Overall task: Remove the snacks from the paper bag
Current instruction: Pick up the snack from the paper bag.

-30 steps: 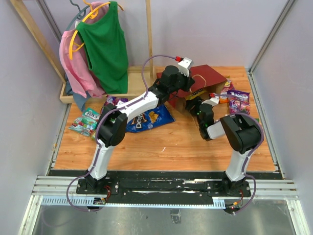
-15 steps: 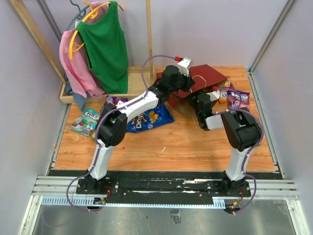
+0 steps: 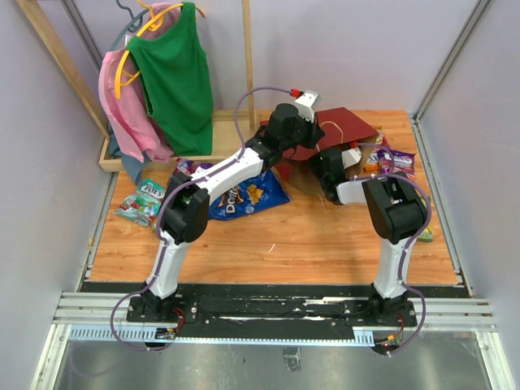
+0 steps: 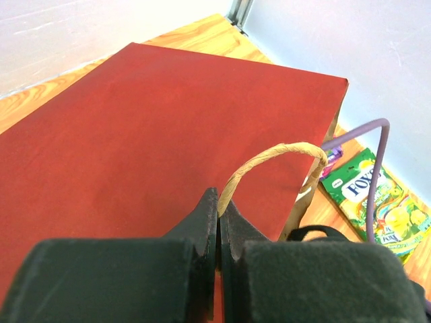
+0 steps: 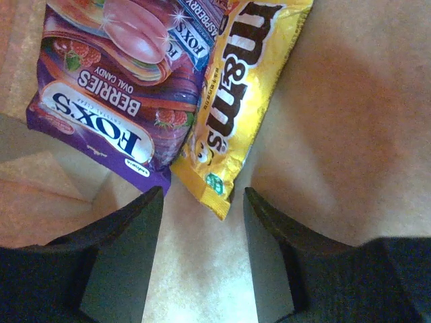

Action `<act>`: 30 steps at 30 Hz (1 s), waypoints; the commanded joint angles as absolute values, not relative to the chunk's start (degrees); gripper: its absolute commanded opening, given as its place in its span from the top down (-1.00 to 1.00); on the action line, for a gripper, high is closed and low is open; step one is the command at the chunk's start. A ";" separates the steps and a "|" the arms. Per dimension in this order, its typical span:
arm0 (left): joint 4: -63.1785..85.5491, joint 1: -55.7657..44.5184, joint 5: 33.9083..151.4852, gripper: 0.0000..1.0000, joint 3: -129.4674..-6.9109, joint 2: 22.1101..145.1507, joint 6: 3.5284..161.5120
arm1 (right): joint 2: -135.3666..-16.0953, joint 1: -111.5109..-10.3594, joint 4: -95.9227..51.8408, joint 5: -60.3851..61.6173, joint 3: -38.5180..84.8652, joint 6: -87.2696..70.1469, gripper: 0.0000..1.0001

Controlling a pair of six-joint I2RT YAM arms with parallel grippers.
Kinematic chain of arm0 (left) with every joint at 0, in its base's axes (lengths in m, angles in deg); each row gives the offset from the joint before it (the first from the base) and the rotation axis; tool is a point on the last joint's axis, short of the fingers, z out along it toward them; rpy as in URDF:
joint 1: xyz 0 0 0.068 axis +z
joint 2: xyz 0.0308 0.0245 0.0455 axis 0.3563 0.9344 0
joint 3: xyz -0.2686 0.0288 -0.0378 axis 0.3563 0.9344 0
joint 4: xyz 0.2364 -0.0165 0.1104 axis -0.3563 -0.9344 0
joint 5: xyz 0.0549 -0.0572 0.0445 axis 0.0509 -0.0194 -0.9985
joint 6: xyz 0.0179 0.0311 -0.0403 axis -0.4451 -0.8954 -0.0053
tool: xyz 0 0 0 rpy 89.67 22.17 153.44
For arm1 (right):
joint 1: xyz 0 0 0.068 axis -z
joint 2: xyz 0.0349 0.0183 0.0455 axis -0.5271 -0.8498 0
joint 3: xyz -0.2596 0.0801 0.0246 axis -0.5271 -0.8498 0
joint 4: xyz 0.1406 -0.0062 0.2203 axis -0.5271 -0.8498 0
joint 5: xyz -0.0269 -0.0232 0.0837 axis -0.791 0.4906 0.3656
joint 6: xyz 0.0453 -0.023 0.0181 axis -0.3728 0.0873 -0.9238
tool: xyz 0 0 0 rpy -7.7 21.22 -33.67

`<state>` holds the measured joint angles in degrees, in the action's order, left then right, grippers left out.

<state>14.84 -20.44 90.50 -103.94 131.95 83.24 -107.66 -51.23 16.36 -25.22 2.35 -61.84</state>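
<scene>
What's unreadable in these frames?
- Top view: paper bag mouth and contents, hidden by the right arm.
- Right wrist: Fox's packet and M&M's packet cut by the top edge; anything beyond them is out of frame.
- Left wrist: bag interior, blocked by its red wall.

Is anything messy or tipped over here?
Yes. The paper bag lies tipped on its side instead of standing, the left gripper pinching its handle. Snacks are scattered beside it, like the Doritos bag, and the M&M's packet and Fox's packet lie inside.
</scene>
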 commanded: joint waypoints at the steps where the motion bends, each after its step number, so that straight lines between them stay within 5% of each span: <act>1: 13.98 -20.01 89.93 0.99 -106.20 130.16 83.82 | -110.37 -50.32 2.67 -28.39 8.29 -64.21 -0.04; 13: 11.11 -19.99 90.27 0.99 -108.53 131.10 83.42 | -116.03 -49.39 -6.98 -27.41 16.57 -67.01 0.17; 22: 9.11 -19.99 90.31 0.99 -110.66 132.59 83.09 | -118.66 -49.04 -1.34 -24.64 16.86 -66.59 0.98; 30: 7.23 -19.70 88.72 0.99 -111.54 132.93 81.64 | -113.82 -49.14 4.82 -25.37 11.12 -63.03 0.99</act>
